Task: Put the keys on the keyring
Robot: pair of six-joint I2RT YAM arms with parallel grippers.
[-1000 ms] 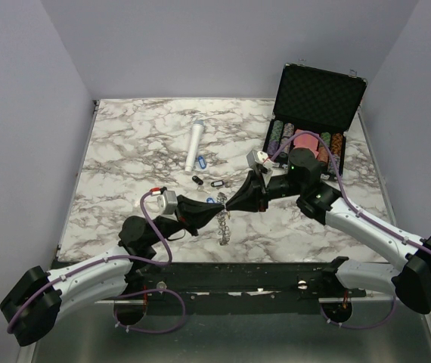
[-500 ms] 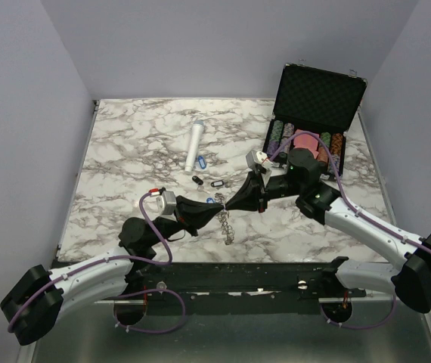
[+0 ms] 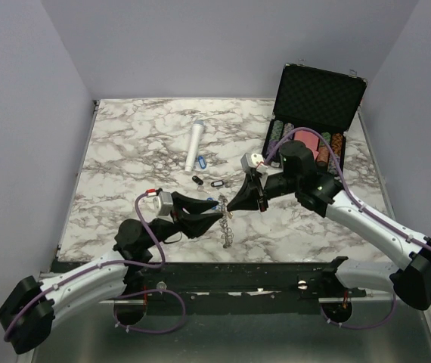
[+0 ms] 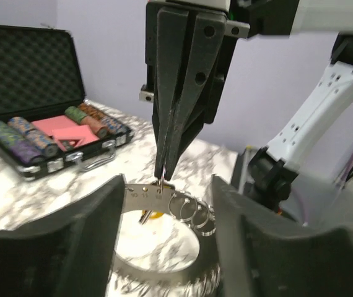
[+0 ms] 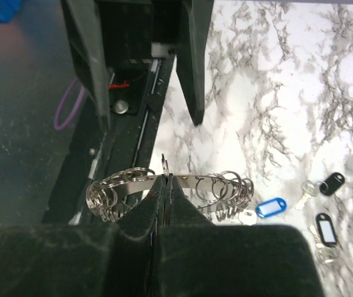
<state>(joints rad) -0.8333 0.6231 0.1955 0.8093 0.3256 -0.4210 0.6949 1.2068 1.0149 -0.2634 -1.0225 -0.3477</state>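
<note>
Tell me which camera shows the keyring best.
Right wrist: the keyring sits sharp and close, its band and hanging loops plain, pinched at the top edge by the right gripper. Left wrist shows its upper band clearly, but the lower arc is blurred. Top external shows only a small string of rings.

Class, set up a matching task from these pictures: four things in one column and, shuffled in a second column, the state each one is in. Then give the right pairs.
Column one
1. left hand
2. right hand
3. case
4. white cylinder

Column two
A. lying on its side on the table
B. shut on the keyring
C. lid raised
D. open, fingers spread apart

Pairs: 1-D, 2-B, 3-C, 4-A
</note>
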